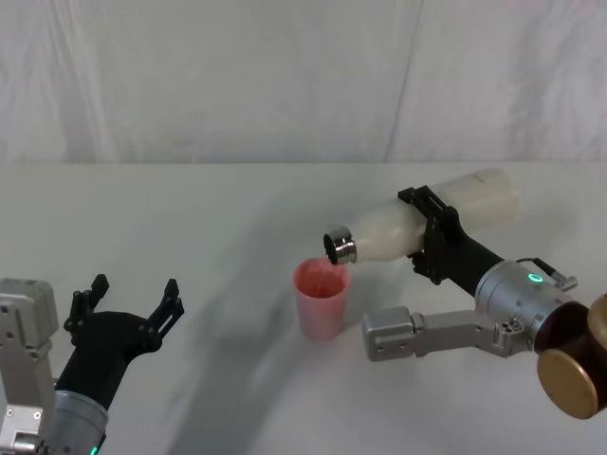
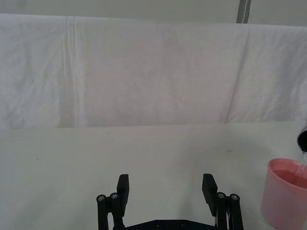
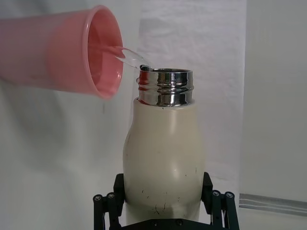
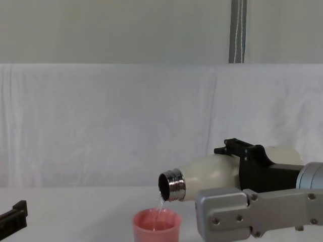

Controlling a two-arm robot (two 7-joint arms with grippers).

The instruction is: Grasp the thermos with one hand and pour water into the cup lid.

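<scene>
My right gripper [image 1: 432, 235] is shut on the cream-white thermos [image 1: 417, 225], which is tipped almost flat, its steel neck [image 1: 340, 246] pointing left over the pink cup lid [image 1: 322, 299]. A thin stream of water runs from the neck [image 3: 165, 87] into the cup lid [image 3: 72, 52]; the chest view shows the same stream falling from the thermos [image 4: 202, 176] into the cup lid [image 4: 156, 226]. The cup lid stands upright on the table. My left gripper [image 1: 133, 296] rests open and empty at the lower left, well away from the cup lid [image 2: 285, 191].
A white cloth covers the table [image 1: 190, 218] and hangs as a backdrop [image 4: 101, 126] behind it. A grey vertical pole [image 4: 237, 31] stands behind the backdrop. My right arm's grey link [image 1: 427, 332] lies just right of the cup lid.
</scene>
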